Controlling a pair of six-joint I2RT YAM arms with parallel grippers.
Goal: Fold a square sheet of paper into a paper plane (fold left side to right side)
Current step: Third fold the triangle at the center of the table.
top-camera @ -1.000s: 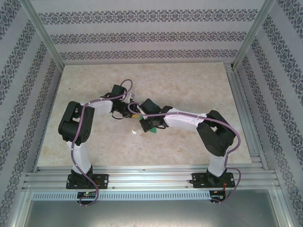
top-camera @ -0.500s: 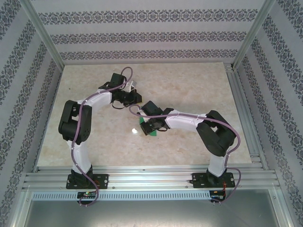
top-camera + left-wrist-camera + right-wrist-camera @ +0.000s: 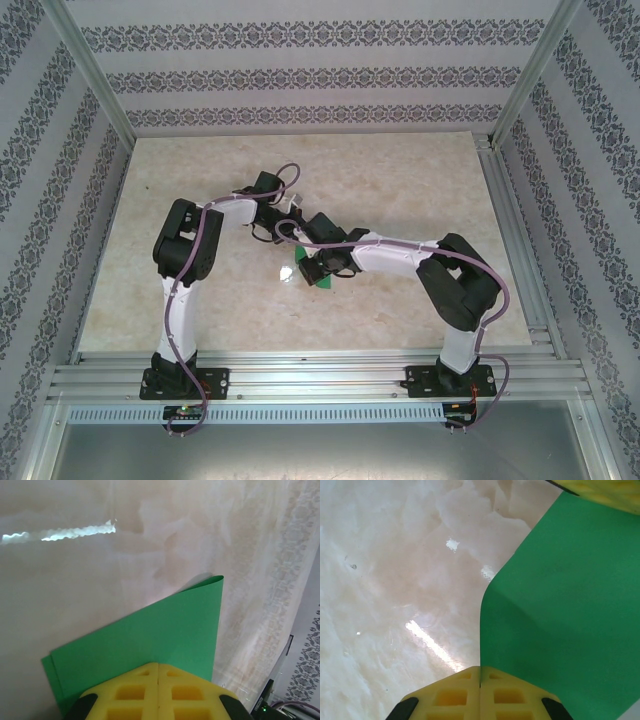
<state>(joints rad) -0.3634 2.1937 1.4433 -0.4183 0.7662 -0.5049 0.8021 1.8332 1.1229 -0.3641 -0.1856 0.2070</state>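
The square sheet of paper [image 3: 321,283] is bright green and lies mid-table, mostly hidden under the two wrists in the top view. In the left wrist view the sheet [image 3: 165,630] looks folded double, with a second layer showing at its left edge and its far right corner lifted. My left gripper [image 3: 158,664] [image 3: 298,224] is shut, its yellow tips over the sheet's near edge. My right gripper [image 3: 480,668] [image 3: 306,267] is shut on the sheet [image 3: 560,605], whose edge rises from the seam and curves right. A left gripper finger [image 3: 600,489] shows at the sheet's far end.
The beige marbled tabletop [image 3: 400,180] has patterned walls behind and at both sides. An aluminium rail [image 3: 320,375] runs along the near edge by the arm bases. The two wrists stand very close together at mid-table.
My left gripper closed while it swung away toward the back, then came right again to the sheet. The right gripper stayed shut on the sheet and barely moved.
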